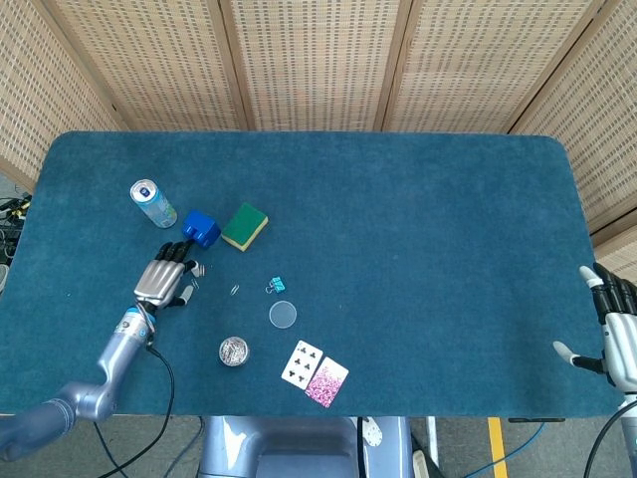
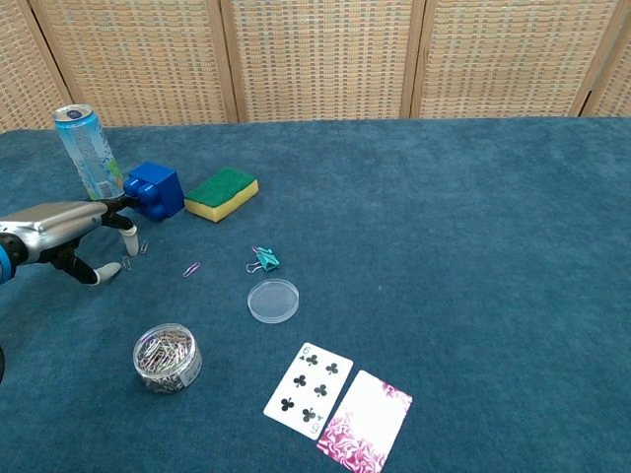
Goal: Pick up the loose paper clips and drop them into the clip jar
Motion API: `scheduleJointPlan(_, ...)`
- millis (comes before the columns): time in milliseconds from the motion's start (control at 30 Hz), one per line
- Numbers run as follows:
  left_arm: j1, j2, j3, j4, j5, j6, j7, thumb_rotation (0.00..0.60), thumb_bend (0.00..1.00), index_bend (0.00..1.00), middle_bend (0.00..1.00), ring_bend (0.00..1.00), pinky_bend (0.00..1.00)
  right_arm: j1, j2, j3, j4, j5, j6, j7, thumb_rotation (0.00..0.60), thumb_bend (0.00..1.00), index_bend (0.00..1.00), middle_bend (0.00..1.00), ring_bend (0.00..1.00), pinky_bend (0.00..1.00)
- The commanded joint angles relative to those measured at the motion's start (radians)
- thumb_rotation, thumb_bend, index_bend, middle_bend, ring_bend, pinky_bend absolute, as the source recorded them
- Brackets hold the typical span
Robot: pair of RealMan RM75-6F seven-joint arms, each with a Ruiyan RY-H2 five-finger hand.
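The clip jar (image 2: 167,357) was seen partly filled, its lid (image 2: 273,300) set beside it. Three loose paper clips (image 2: 191,268) remained on the counter (image 2: 473,246) beyond the jar, and the left robot hand (image 2: 71,236) was poised over two, fingers apart, nothing held; the right robot hand (image 1: 617,334) was kept open, far off

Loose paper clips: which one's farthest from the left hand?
The pinkish paper clip, lying alone toward the binder clip. The other two sit right by the left hand.

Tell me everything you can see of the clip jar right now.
The clip jar is a short, round, clear container, plastic by the look of it, standing upright on the blue cloth near the table's front edge. It is open on top and well filled with silvery paper clips. Its flat clear lid lies apart from it on the cloth. Nothing touches the jar; the left hand is farther back, well clear of it.
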Motion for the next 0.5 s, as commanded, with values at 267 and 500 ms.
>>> scheduleJointPlan(267,0.022,0.026,0.014,-0.032,0.012,0.02,-0.002,0.6,0.46,0.46,0.0,0.0,0.0,-0.001,0.002,-0.002,-0.001,-0.005,0.001,0.003,0.6,0.0,0.0,0.0,0.0,0.0)
scheduleJointPlan(500,0.028,0.033,0.017,-0.043,0.006,0.014,0.008,0.6,0.46,0.47,0.0,0.0,0.0,-0.001,0.001,-0.002,-0.002,-0.005,0.001,0.002,0.6,0.0,0.0,0.0,0.0,0.0)
